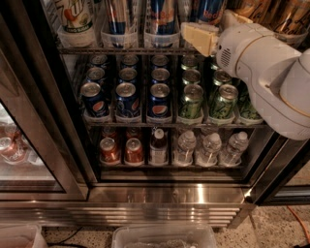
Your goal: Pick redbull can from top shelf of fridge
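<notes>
The fridge [160, 193] stands open in front of me. Its top shelf [121, 50] is a wire rack with clear trays along the top of the view. Several tall blue-and-silver redbull cans stand in the trays: one [162, 14] at centre, one [118, 14] to its left, one [209, 10] to its right. Their tops are cut off by the frame. My gripper [198, 38], cream-tipped on a white arm coming from the right, hangs in front of the top shelf's edge, just below the right redbull can.
Blue Pepsi cans [127, 99] and green cans [191, 100] fill the middle rack. Red cans [110, 149], a bottle [158, 145] and water bottles [209, 147] fill the lower rack. Gold-brown cans [281, 14] stand top right. A glass door [29, 135] stands left. A plastic bin [164, 237] sits on the floor.
</notes>
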{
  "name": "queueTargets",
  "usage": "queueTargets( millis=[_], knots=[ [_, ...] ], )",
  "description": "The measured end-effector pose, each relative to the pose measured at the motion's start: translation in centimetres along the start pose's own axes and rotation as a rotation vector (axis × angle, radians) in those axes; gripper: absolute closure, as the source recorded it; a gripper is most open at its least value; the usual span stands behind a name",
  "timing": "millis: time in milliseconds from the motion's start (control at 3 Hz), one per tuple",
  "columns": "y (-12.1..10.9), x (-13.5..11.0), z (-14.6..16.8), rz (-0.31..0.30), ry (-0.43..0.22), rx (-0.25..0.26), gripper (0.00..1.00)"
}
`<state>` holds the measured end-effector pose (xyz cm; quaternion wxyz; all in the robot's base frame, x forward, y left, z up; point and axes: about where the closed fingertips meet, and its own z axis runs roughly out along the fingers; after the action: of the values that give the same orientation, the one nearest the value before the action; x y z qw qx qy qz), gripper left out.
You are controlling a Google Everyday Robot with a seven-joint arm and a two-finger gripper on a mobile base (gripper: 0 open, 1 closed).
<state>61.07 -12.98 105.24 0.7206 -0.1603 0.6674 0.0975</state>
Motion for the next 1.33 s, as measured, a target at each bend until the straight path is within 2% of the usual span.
queueTargets(
  millis=[1333],
  knots=[
    [-1.6,-1.3,1.0,0.023,-0.038,0.034,0.30]
  ],
)
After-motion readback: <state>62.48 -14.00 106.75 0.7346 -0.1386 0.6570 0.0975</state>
